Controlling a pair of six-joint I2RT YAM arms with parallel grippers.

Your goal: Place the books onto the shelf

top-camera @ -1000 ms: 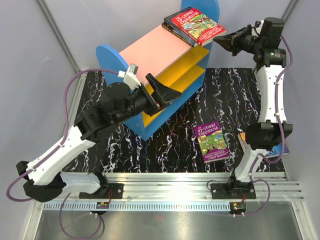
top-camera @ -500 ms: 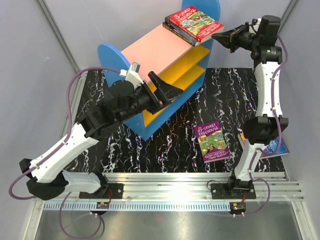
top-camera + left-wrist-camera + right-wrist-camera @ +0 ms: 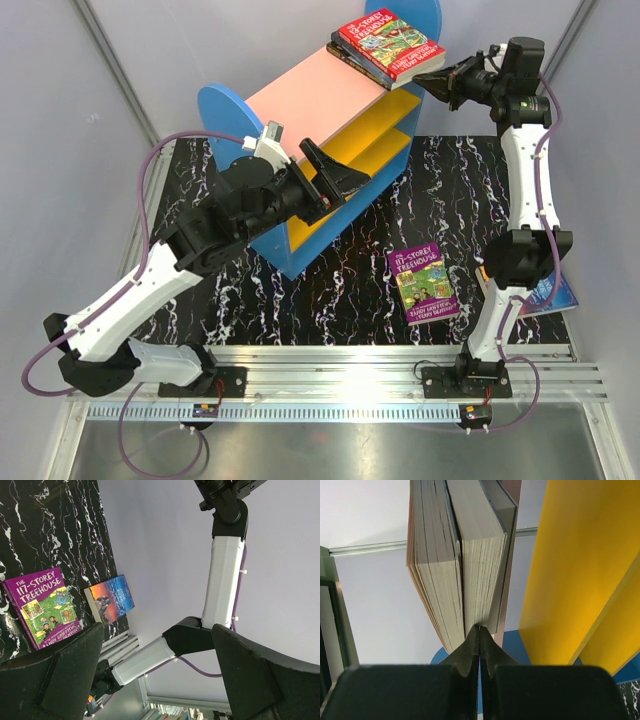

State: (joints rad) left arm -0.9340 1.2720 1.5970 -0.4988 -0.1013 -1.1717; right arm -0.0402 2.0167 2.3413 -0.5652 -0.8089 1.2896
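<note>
Three books lie stacked at the far right end of the shelf's [image 3: 300,100] pink top, a red Treehouse book [image 3: 390,45] over two dark ones [image 3: 350,62]. My right gripper [image 3: 432,83] is shut and holds nothing. Its tips [image 3: 479,630] touch the page edges of two of the stacked books [image 3: 437,565]. My left gripper [image 3: 345,183] hangs open and empty in front of the shelf's yellow boards [image 3: 375,130]. A purple Treehouse book [image 3: 422,283] lies flat on the table. A blue book [image 3: 558,296] lies at the right, partly hidden by the right arm.
The left wrist view looks past its open gripper [image 3: 160,680] to the purple book [image 3: 42,605], the blue book [image 3: 111,596] and the right arm [image 3: 225,580]. The black marbled mat [image 3: 200,300] covers the table between grey side walls. A yellow board [image 3: 575,570] fills the right wrist view's right side.
My right gripper has moved left up to the stacked books' page edges, and the stack has shifted slightly inward. The left arm has barely moved.
</note>
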